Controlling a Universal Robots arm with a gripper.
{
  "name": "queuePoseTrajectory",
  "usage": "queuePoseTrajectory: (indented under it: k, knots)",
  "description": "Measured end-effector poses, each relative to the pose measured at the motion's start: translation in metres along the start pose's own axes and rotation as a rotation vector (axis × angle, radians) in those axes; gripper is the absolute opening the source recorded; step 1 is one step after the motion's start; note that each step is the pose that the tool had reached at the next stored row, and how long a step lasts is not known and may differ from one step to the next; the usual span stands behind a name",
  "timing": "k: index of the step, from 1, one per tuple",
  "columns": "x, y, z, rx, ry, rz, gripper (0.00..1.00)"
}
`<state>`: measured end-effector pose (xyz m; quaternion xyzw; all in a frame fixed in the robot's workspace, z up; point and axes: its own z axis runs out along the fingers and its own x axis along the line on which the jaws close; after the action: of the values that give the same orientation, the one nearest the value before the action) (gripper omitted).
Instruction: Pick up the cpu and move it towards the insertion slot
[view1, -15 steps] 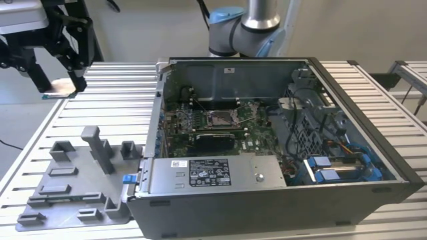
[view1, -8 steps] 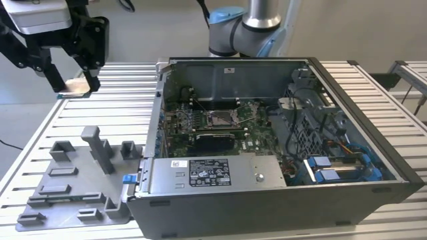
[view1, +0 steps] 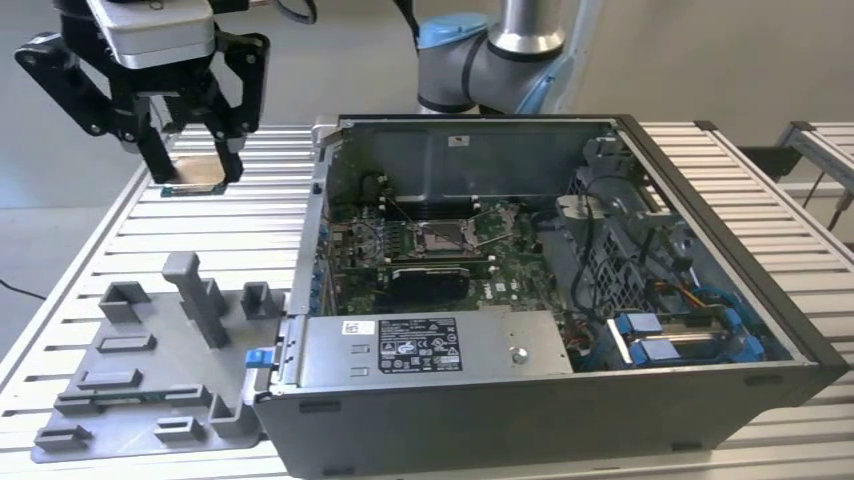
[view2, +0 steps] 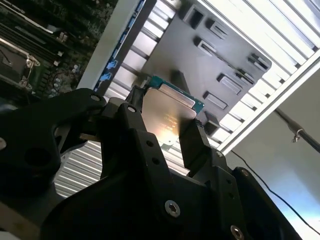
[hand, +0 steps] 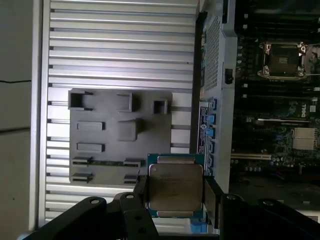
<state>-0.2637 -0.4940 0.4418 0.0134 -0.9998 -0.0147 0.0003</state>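
Note:
The cpu (view1: 195, 172), a thin square chip with a tan face and green edge, hangs in the air above the slatted table at the exterior view's left. My gripper (view1: 196, 165) is shut on the cpu, one black finger on each side. In both wrist views the chip's silvery face (hand: 175, 186) (view2: 167, 116) sits between the fingers (hand: 210, 197). The insertion slot (view1: 441, 236), a square socket with a silver frame, lies on the motherboard inside the open computer case, to the exterior view's right of the gripper; the first wrist view shows the slot (hand: 283, 60) too.
A grey plastic fixture plate (view1: 147, 380) with upright blocks lies on the table below the gripper. The open black computer case (view1: 694, 300) has tall walls around the motherboard. A power supply (view1: 427, 348) and blue cables (view1: 681, 335) fill its near side. The arm's base (view1: 487, 55) stands behind the case.

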Motion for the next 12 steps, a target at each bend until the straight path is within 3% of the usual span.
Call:
queuePoseTrajectory:
  k: [12]
  knots:
    - [-0.0416,-0.0011,0.0,0.0,0.0,0.0,0.0]
